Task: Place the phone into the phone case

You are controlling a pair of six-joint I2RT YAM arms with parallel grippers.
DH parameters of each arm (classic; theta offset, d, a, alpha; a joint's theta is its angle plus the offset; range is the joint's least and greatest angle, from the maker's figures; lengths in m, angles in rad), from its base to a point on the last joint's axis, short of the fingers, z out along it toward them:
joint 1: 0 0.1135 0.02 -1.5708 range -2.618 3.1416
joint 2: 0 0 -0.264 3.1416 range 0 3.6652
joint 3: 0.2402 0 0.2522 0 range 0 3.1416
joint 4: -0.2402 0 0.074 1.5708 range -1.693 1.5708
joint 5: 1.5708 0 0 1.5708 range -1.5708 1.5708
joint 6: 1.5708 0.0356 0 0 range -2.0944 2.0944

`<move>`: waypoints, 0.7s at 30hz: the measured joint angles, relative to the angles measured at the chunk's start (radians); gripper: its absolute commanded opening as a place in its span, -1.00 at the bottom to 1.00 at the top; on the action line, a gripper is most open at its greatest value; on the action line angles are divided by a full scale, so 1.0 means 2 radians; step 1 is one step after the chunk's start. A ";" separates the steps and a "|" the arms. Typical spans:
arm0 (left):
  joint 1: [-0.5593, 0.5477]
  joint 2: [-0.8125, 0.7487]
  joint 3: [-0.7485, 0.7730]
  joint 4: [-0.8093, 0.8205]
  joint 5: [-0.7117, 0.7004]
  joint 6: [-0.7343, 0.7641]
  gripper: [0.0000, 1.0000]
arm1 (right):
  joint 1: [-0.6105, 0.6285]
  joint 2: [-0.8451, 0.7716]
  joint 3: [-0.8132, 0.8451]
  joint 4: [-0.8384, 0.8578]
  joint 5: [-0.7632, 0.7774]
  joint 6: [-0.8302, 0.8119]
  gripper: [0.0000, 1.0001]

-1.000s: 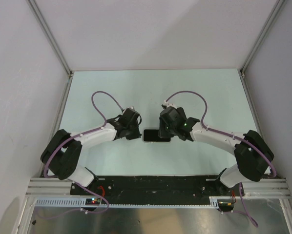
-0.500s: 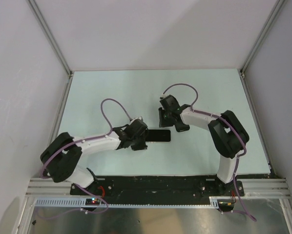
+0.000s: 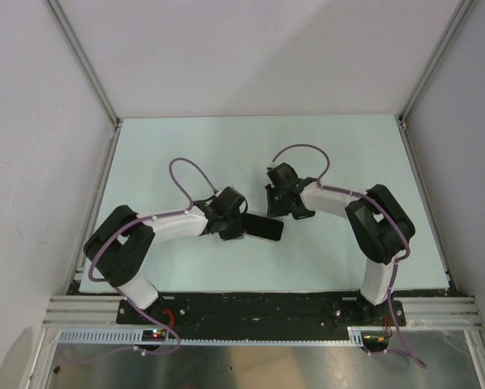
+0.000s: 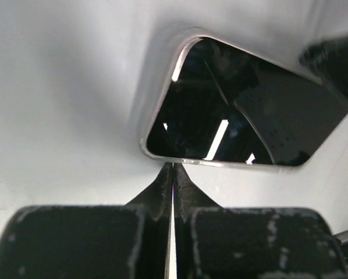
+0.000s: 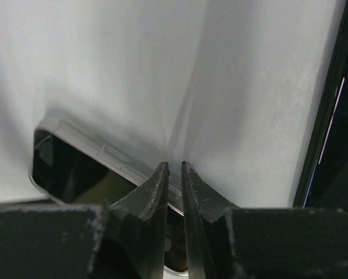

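Note:
The black phone lies tilted on the pale table between my two grippers. In the left wrist view its glossy screen has a silver edge, and a translucent case rim surrounds it. My left gripper is shut, and its tips touch the phone's near edge. My right gripper stands over the phone's far long side. Its fingers are shut with a hair's gap, just above the case edge with its side buttons. I cannot tell whether they pinch it.
The pale green table is walled by white panels on three sides, with metal posts at the back corners. Purple cables loop above both wrists. A black glossy part fills the right edge of the right wrist view.
My right gripper came down at the phone's far side. My left gripper moved in against the phone's left end, and the phone turned, right end nearer.

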 measured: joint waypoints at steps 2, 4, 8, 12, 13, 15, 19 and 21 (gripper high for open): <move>0.018 0.000 0.000 -0.001 0.000 0.004 -1.00 | 0.002 -0.013 -0.017 0.004 -0.001 0.005 -0.64; 0.034 0.002 0.002 -0.002 0.000 0.010 -1.00 | 0.007 -0.029 -0.039 0.006 -0.003 0.011 -0.65; 0.060 0.017 0.019 -0.004 0.001 0.022 -1.00 | 0.027 -0.064 -0.085 0.014 -0.010 0.028 -0.66; 0.073 0.040 0.050 -0.005 0.005 0.035 -1.00 | 0.051 -0.092 -0.118 0.017 -0.020 0.046 -0.66; 0.073 0.045 0.057 -0.004 0.005 0.039 -1.00 | 0.056 -0.095 -0.123 0.018 -0.021 0.051 -0.66; 0.073 0.052 0.069 -0.004 0.010 0.043 -0.99 | 0.064 -0.101 -0.130 0.018 -0.023 0.058 -0.66; 0.073 0.055 0.076 -0.001 0.020 0.049 -0.99 | 0.064 -0.114 -0.142 0.015 -0.020 0.066 -0.64; 0.073 0.054 0.073 0.000 0.022 0.052 -1.00 | 0.058 -0.129 -0.154 0.010 -0.015 0.069 -0.61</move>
